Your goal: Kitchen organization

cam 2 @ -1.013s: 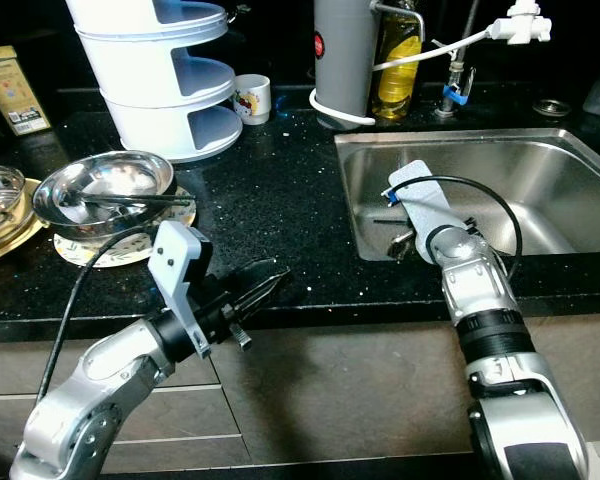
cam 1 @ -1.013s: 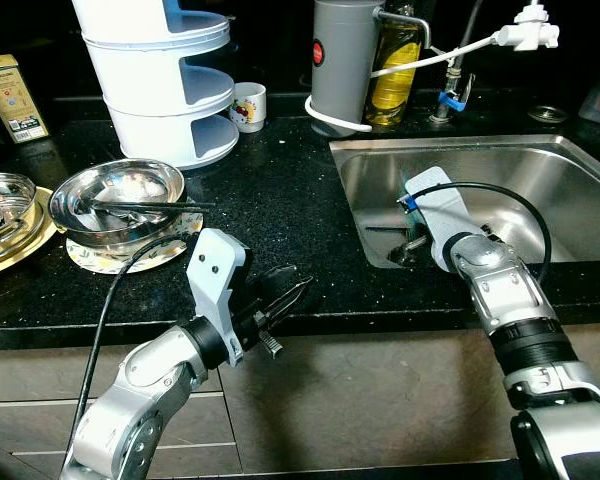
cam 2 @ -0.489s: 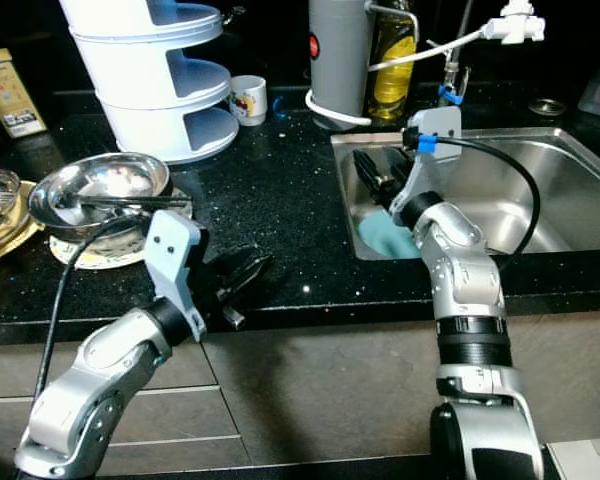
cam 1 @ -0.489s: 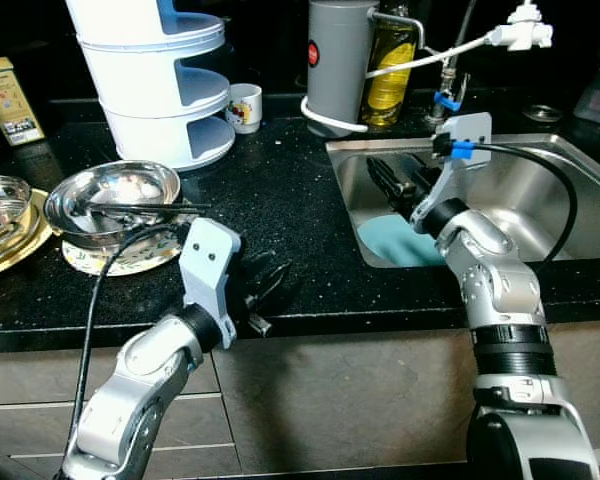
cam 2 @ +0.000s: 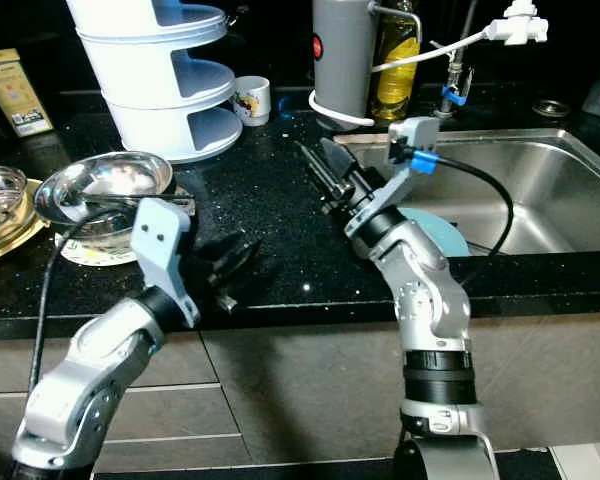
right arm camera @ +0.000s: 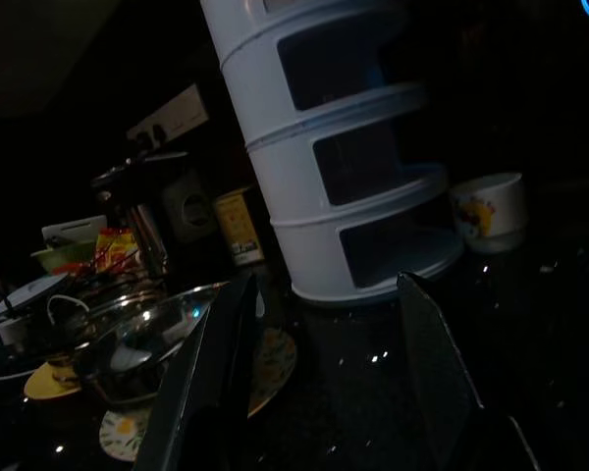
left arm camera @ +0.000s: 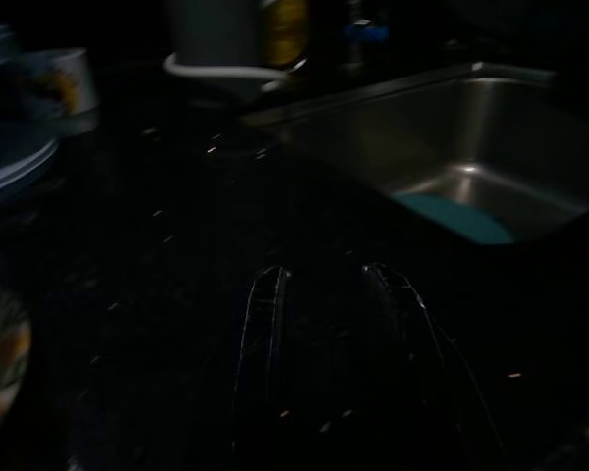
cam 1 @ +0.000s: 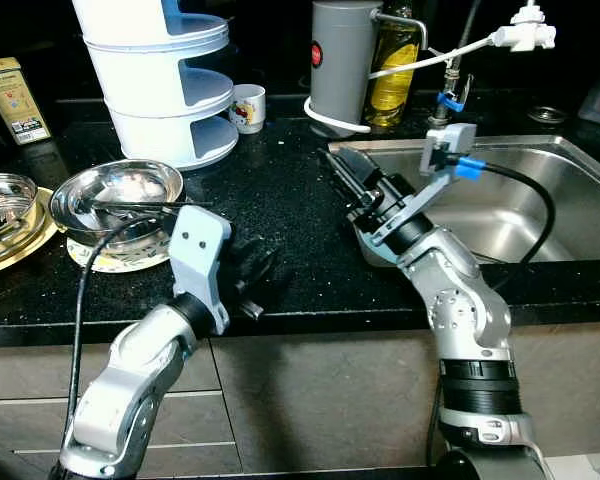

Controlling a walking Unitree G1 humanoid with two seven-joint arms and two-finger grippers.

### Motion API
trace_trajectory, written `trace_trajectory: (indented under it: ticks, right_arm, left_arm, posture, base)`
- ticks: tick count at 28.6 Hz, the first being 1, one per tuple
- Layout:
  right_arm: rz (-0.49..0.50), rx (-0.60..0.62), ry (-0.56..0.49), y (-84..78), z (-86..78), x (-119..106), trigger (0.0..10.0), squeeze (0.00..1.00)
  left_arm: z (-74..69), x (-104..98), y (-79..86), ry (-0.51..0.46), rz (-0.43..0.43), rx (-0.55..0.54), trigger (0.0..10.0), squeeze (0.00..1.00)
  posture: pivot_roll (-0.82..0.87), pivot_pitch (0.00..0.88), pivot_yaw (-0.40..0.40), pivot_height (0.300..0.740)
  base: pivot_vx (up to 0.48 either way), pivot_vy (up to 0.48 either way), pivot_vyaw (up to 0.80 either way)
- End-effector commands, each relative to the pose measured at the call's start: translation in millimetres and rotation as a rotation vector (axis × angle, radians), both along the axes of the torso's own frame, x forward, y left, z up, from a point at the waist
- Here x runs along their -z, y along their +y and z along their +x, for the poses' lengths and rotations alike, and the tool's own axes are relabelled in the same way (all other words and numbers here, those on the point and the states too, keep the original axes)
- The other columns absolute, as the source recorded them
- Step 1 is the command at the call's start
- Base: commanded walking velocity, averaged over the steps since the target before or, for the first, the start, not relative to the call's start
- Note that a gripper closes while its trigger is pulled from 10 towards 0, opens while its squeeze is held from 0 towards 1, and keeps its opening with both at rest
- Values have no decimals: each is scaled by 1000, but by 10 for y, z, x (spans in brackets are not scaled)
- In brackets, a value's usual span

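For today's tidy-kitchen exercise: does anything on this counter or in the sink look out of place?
Yes. Black chopsticks lie across the steel bowl, which sits on a patterned plate, and a light blue plate lies in the sink.

Glossy speckled black stone counter [cam 1: 280, 200], brushed steel sink [cam 1: 540, 200], shiny metal bowl [cam 1: 115, 200]

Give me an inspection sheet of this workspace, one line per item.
Surface: black counter, steel sink to its right.
Job's things: steel bowl holding chopsticks, on a patterned plate; teal plate in the sink.
Clutter: white tiered rack, cup, grey canister, oil bottle, tin.
Grippers: left gripper open, low over the counter edge; right gripper open, over the counter.
Cables: white hose; black arm cables.
Surroundings: cabinet fronts below.
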State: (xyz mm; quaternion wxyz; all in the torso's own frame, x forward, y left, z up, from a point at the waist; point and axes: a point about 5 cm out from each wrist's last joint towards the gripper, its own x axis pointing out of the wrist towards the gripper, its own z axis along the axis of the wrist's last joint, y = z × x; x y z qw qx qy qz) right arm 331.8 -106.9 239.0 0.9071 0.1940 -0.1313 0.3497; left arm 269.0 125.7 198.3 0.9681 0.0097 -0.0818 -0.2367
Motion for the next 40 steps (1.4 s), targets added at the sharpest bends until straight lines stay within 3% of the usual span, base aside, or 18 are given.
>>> trace_trajectory:
  ticks: [1, 11, 34, 40]
  right_arm:
    - [-1, -5, 8, 41, -19, 6, 10000, 0]
    - [-39, 30, 54, 77, -4, 110, 10000, 0]
    - [-51, 59, 63, 111, 18, 90, 10000, 0]
    - [-79, 79, 50, 73, 20, 94, 10000, 0]
  left_arm:
    - [23, -2, 15, -1, 7, -20, 10000, 0]
    - [53, 8, 10, 2, 31, -42, 10000, 0]
    - [59, 9, 4, 3, 45, -36, 10000, 0]
    - [66, 8, 57, -9, 50, -67, 10000, 0]
  posture:
    - [40, 0, 0, 740]
    - [50, 0, 0, 740]
    - [43, 0, 7, 740]
    - [44, 0, 9, 740]
  base:
    - [0, 0, 0]
    - [-254, 0, 0]
    - [-315, 0, 0]
    - [0, 0, 133]
